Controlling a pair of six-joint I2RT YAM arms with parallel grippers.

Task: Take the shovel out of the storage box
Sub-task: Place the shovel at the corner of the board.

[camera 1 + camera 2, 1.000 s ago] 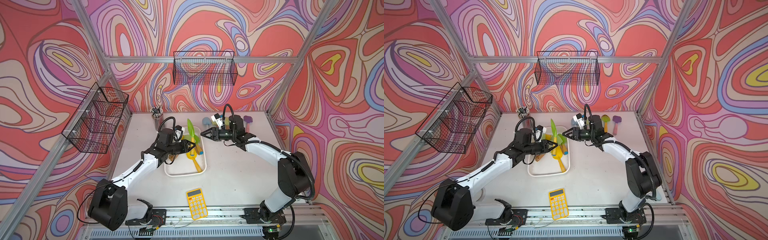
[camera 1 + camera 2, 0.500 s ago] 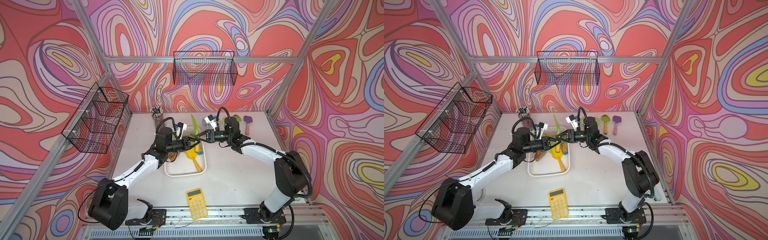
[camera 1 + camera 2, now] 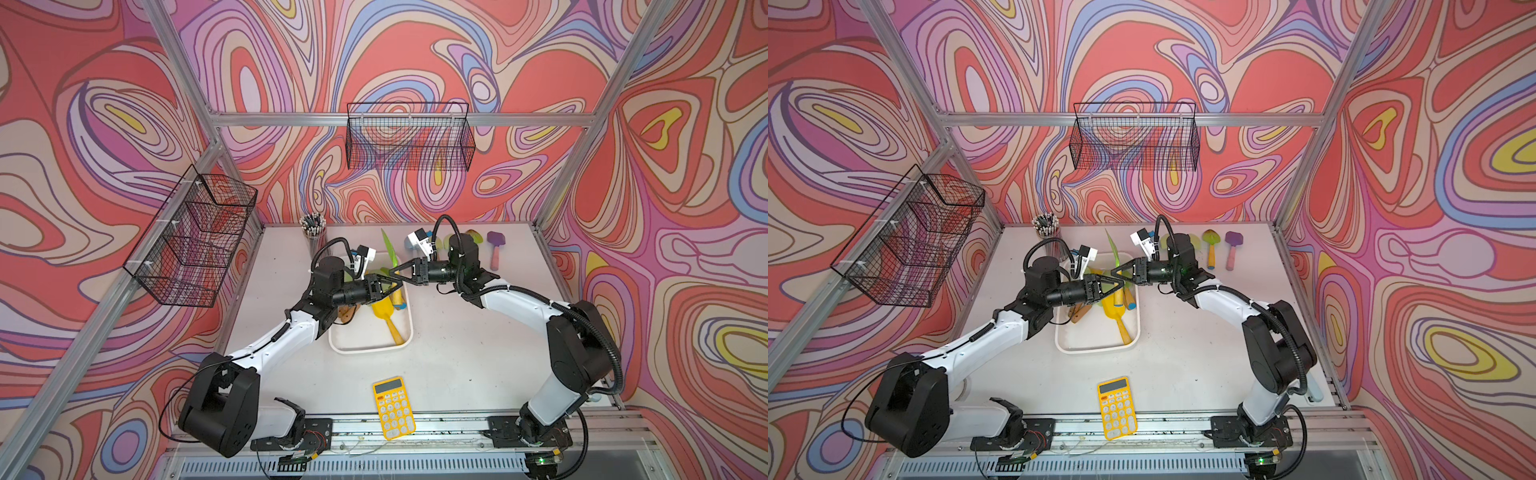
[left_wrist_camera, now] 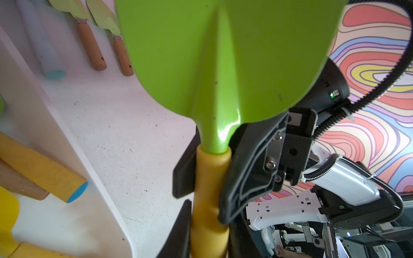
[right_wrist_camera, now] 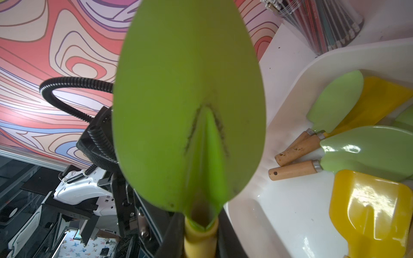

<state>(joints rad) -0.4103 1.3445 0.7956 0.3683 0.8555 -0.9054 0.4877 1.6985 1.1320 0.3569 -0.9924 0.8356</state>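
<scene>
In both top views the right hand (image 3: 395, 275) (image 3: 1116, 272), which stood half open and off to one side a second ago, has come in and clenched on the green shovel (image 3: 388, 249) (image 3: 1112, 248). It grips just above the left hand (image 3: 390, 286) (image 3: 1118, 285), which is clamped on the same handle. The two hands meet almost fingertip to fingertip. The blade rises above both, and the storage box (image 3: 370, 350) (image 3: 1096, 350) lies below them on the bench (image 3: 457, 353). I judge this a handover. The shovel is lifted off the box's contents but hangs over its far end, so the left hand must let go before it can be carried clear.

In the left wrist view the blade is glossy lime plastic, spade-shaped with a raised central rib. It narrows to a neck socketed into the yellow handle (image 4: 210, 178), which is matte and smooth. The right hand's black fingers (image 4: 245, 169) press it from both sides just under the neck. Beside the hands runs the box's smooth, thick white rim, and past it the speckled bench.

In the right wrist view the blade's hollow face is leaf-shaped, with a dark grime line along the rib. Beside this hand, inside the box, lie pale green trowels (image 5: 357, 152) with wooden handles and metal collars, and a shiny yellow scoop (image 5: 368, 212).
</scene>
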